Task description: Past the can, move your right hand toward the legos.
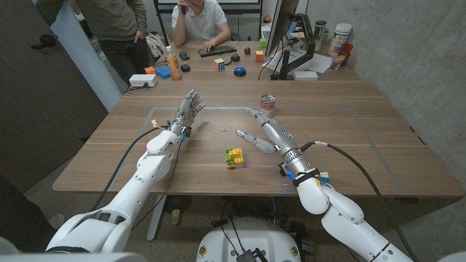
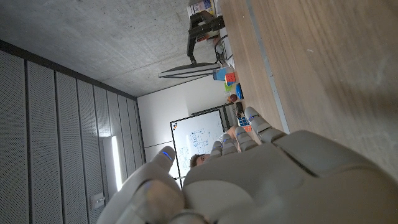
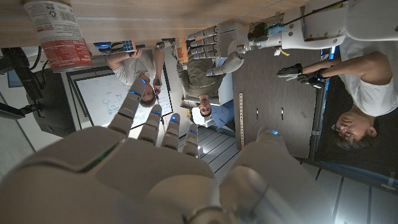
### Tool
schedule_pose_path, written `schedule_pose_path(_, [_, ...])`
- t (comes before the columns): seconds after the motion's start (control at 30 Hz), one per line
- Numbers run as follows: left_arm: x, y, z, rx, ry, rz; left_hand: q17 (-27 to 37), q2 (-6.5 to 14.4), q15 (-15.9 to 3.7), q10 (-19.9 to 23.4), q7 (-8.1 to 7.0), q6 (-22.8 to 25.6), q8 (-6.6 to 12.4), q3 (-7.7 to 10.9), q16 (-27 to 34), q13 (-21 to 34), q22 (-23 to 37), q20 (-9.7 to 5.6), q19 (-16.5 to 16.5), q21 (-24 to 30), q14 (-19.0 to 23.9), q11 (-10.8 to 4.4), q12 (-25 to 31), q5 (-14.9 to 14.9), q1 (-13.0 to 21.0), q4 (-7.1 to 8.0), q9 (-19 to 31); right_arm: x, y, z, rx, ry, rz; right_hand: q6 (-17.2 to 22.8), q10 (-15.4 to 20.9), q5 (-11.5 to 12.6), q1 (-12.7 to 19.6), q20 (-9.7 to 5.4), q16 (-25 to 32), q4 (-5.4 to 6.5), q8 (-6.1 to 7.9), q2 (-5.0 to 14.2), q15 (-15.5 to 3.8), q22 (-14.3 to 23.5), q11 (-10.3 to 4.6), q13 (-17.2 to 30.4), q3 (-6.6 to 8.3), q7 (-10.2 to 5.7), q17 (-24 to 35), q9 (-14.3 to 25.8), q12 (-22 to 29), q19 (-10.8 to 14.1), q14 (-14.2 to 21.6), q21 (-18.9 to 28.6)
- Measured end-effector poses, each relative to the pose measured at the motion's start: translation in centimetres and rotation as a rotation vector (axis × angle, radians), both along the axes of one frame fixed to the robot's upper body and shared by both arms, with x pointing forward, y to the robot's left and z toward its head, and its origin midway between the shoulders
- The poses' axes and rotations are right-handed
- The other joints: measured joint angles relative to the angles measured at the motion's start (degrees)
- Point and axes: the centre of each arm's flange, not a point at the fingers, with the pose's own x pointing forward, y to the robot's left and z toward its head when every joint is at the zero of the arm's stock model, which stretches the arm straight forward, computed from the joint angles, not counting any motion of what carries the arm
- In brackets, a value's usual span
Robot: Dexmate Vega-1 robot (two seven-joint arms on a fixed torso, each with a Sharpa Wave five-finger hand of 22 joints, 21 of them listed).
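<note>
Legos (image 1: 234, 157), a small stack of yellow and green bricks, sit near the middle of the wooden table (image 1: 364, 153). The can (image 1: 267, 105), red and white with a silver top, stands upright farther back and slightly to the robot's right of the bricks, well apart from them. In the right wrist view the can (image 3: 57, 34) shows on the table surface beyond the fingertips.

The right robot hand (image 1: 263, 131) lies between the can and the legos, stretched toward the far side of the table, its fingers apart and holding nothing; the thumb points out toward the robot's left, above the bricks in the head view. It is near the can but not touching it, and apart from the legos too. The right wrist view shows the palm of this hand (image 3: 155, 168) with its fingers spread.

The left robot hand (image 1: 186, 110) stands on the robot's left side of the table, fingers raised, apart and holding nothing, well away from both things. The left wrist view shows its palm (image 2: 261, 180).

Behind the table a seated person (image 1: 201, 20) is at a keyboard (image 1: 217, 51), and another person (image 1: 116, 29) stands at the far left.
</note>
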Motion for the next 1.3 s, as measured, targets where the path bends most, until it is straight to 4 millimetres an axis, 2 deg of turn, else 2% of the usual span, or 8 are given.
schedule_pose_path(0.07, [0.0, 0.0, 0.0, 0.000, -0.001, -0.002, 0.00, 0.00, 0.00, 0.00, 0.00, 0.00, 0.00, 0.00, 0.00, 0.00, 0.00, 0.00, 0.00, 0.00, 0.00, 0.00, 0.00, 0.00, 0.00, 0.00, 0.00, -0.1, 0.6, -0.2, -0.025, 0.000, -0.003, -0.78, -1.47, 0.29, 1.46, 0.00, -0.70, -0.77, -0.37, 0.24, 0.18, -0.08, -0.15, 0.00, 0.15, -0.40, 0.00, 0.00, -0.51, 0.00, -1.01, -1.03])
schedule_pose_path(0.17, [-0.1, 0.0, -0.1, 0.001, -0.002, -0.003, 0.00, 0.00, 0.00, 0.00, 0.00, 0.00, 0.00, 0.00, 0.00, 0.00, 0.00, 0.00, 0.00, 0.00, 0.00, 0.00, 0.00, 0.00, 0.00, 0.00, 0.00, -0.2, 1.4, -0.4, -0.059, -0.003, -0.008, -1.68, -2.68, 0.52, 2.37, 0.00, -1.11, -1.01, -0.45, 0.57, 0.42, -0.09, -0.32, 0.00, 0.39, -0.72, 0.00, 0.29, -0.82, 0.00, -2.06, -2.14])
schedule_pose_path(0.27, [-0.2, 0.0, -0.1, 0.002, -0.004, -0.004, 0.00, 0.00, 0.00, 0.00, 0.00, 0.00, 0.00, 0.00, 0.00, 0.00, 0.00, 0.00, 0.00, 0.00, 0.00, 0.00, 0.00, 0.00, 0.00, 0.00, 0.00, -0.2, 2.0, -0.6, -0.092, -0.008, -0.022, -0.45, -2.96, 0.70, 2.85, 0.42, -1.11, -1.41, -0.39, 0.80, 0.41, -0.09, -0.48, 0.00, 0.31, -2.55, 0.26, 0.29, -0.82, -0.44, -2.22, -3.21])
schedule_pose_path(0.43, [-0.5, 0.0, -0.1, 0.004, -0.008, -0.007, 0.00, 0.00, 0.00, 0.00, 0.00, 0.00, 0.00, 0.00, 0.00, 0.00, 0.00, 0.00, 0.00, 0.00, 0.00, 0.00, 0.00, 0.00, 0.00, 0.00, 0.00, -0.1, 3.1, -0.9, -0.150, -0.016, -0.037, 0.99, -3.09, 0.95, 3.16, 0.21, -1.11, -1.64, -0.06, 1.10, -0.44, -0.09, -3.82, 0.29, 0.08, -3.99, 0.29, 0.29, -0.82, -0.65, -1.98, -4.52])
schedule_pose_path(0.63, [-0.8, 0.2, -0.3, 0.001, -0.008, -0.006, 0.00, 0.00, 0.00, 0.00, 0.00, 0.00, 0.00, 0.00, 0.00, 0.00, 0.00, 0.22, 0.22, -0.41, 0.00, 0.00, 0.00, 0.00, 0.00, 0.00, 0.00, 0.0, 4.4, -1.4, -0.219, -0.021, -0.046, 1.79, -2.73, 0.95, 2.74, 0.21, -1.11, -1.01, 0.27, 0.69, -0.44, -0.05, -4.37, 0.29, -0.56, -4.07, 0.28, 0.55, -0.38, -0.65, -1.99, -5.06])
schedule_pose_path(0.8, [-1.2, 0.3, -0.5, 0.004, -0.011, -0.006, 0.00, 0.00, 0.00, 0.00, 0.00, 0.00, 0.00, 0.00, 0.00, 0.00, 0.00, 0.23, 0.22, -0.44, 0.00, 0.00, 0.27, 0.00, 0.00, 0.00, 0.00, 0.3, 4.4, -1.6, -0.250, -0.020, -0.073, 4.65, -1.23, 0.88, 1.74, 0.21, -0.76, -0.35, 1.12, -0.29, -1.12, 0.07, -4.78, 0.28, -1.68, -4.05, 0.35, 0.54, 0.45, -0.62, -1.29, -6.18])
schedule_pose_path(1.03, [-1.5, 0.6, -0.7, 0.002, -0.010, -0.002, 0.00, 0.00, 0.00, 0.00, 0.00, 0.00, 0.00, 0.00, 0.00, 0.00, 0.00, 0.23, 0.21, -0.44, 0.00, 0.00, 0.27, 0.00, 0.00, 0.00, 0.00, 0.9, 5.8, -2.6, -0.322, -0.012, -0.077, 10.13, 2.48, 0.46, -1.13, 0.29, -0.19, 1.00, 2.45, -0.89, -2.87, 0.07, -5.44, 0.28, -3.83, -4.05, 0.55, 0.81, 2.07, 1.14, 1.53, -7.67])
schedule_pose_path(1.3, [-2.0, 0.9, -0.8, 0.006, -0.015, -0.006, 0.00, 0.00, 0.00, 0.00, 0.00, 0.00, 0.00, 0.00, 0.00, 0.00, 0.00, 0.22, 0.21, -0.44, 0.00, 0.00, 0.27, 0.00, 0.00, 0.00, 0.00, 1.6, 5.7, -3.3, -0.354, 0.005, -0.110, 11.14, 2.81, 0.46, -1.17, 0.30, -0.19, 1.00, 2.84, -0.93, -3.08, 0.07, -5.16, 0.53, -3.83, -4.28, 0.55, 1.06, 2.07, 1.95, 1.73, -7.78])
